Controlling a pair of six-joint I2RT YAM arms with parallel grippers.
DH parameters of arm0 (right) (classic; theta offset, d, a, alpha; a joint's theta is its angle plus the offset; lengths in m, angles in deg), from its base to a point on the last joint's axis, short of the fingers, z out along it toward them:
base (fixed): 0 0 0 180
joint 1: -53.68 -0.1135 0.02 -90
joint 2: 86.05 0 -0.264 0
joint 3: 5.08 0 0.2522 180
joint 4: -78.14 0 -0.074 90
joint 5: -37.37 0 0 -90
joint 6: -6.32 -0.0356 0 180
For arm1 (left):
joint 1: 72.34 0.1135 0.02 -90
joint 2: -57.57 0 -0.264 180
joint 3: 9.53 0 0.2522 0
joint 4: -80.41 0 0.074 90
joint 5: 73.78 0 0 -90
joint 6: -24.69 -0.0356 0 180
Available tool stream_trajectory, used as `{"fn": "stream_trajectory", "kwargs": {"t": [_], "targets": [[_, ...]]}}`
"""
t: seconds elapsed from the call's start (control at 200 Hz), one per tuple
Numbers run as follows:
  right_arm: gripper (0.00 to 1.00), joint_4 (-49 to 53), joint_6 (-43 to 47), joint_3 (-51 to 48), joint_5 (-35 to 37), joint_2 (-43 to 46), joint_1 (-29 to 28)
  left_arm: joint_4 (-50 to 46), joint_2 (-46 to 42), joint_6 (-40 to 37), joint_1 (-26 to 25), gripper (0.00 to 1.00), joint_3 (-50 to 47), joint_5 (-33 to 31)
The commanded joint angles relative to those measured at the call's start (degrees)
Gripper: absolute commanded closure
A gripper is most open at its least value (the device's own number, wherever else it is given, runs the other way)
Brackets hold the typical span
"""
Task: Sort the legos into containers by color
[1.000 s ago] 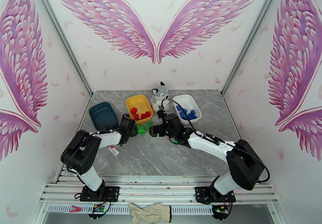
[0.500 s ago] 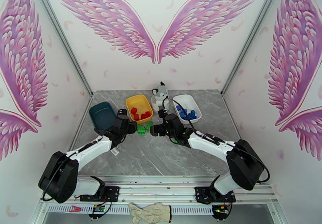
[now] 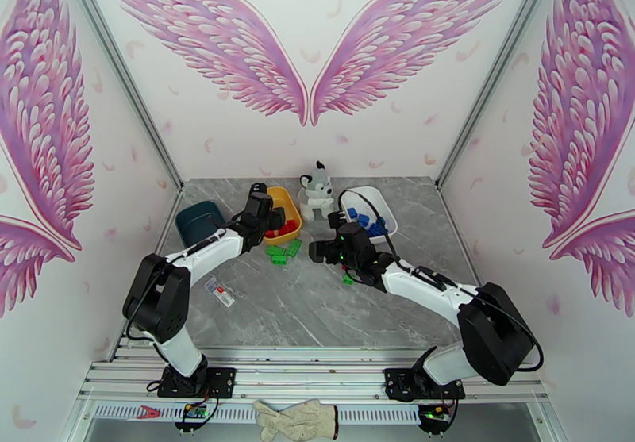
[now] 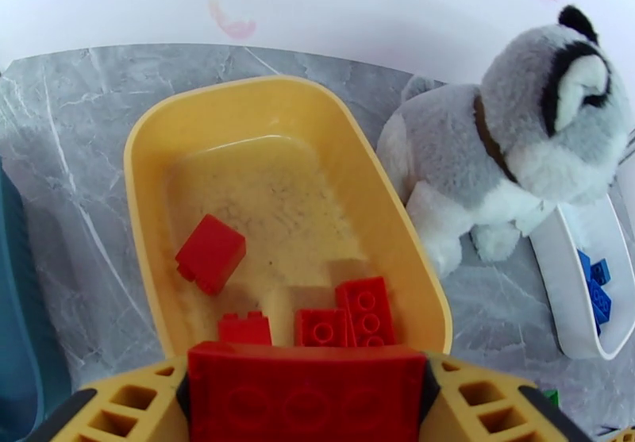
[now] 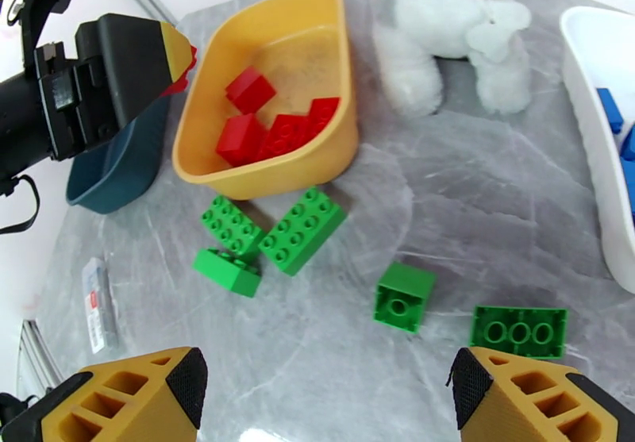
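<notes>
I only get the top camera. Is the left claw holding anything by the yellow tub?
Observer: Yes. The left wrist view shows the left gripper clamping a red brick at the near rim of the yellow tub.
Operator: How many greens are on the table?
Observer: The right wrist view shows five green bricks. Three are bunched by the yellow tub and two lie nearer the right gripper.
Operator: Is the right claw holding one?
Observer: No. In its own view it is wide open with nothing in between.
</notes>
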Motion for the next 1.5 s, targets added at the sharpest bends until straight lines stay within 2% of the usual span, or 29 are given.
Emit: {"fn": "stream_trajectory", "kwargs": {"t": [0.0,0.215,0.4,0.615,0.825,0.99,1.265,1.495], "targets": [[0.12,2.8,-2.1,-1.2,4.5,1.5,1.2,-1.3,1.7,-0.4,0.1,0.18,2.7,-0.8],[0.12,6.0,-4.4,-2.3,9.0,1.6,2.6,3.4,-3.4,0.5,-3.0,0.07,-3.4,-2.3],[0.06,8.0,-5.1,-4.1,11.7,1.6,3.2,8.0,-10.0,0.9,-7.7,0.01,-11.9,-4.8],[0.06,8.3,-5.5,-5.7,14.4,-1.0,3.5,13.2,-15.5,2.5,-13.6,0.01,-21.6,-6.7],[0.14,6.3,-5.5,-6.0,14.4,-5.8,3.5,16.7,-17.6,3.9,-17.7,0.01,-27.1,-7.9],[0.15,5.0,-5.8,-6.2,16.0,-9.0,3.8,17.2,-18.3,4.0,-18.9,0.01,-28.4,-8.2],[0.18,2.7,-5.7,-5.4,14.6,-13.3,3.9,18.0,-18.3,4.2,-19.4,0.01,-29.1,-8.2],[0.27,1.8,-5.5,-4.7,14.4,-15.3,4.9,18.5,-18.5,4.9,-19.5,0.01,-30.3,-8.4]]}}
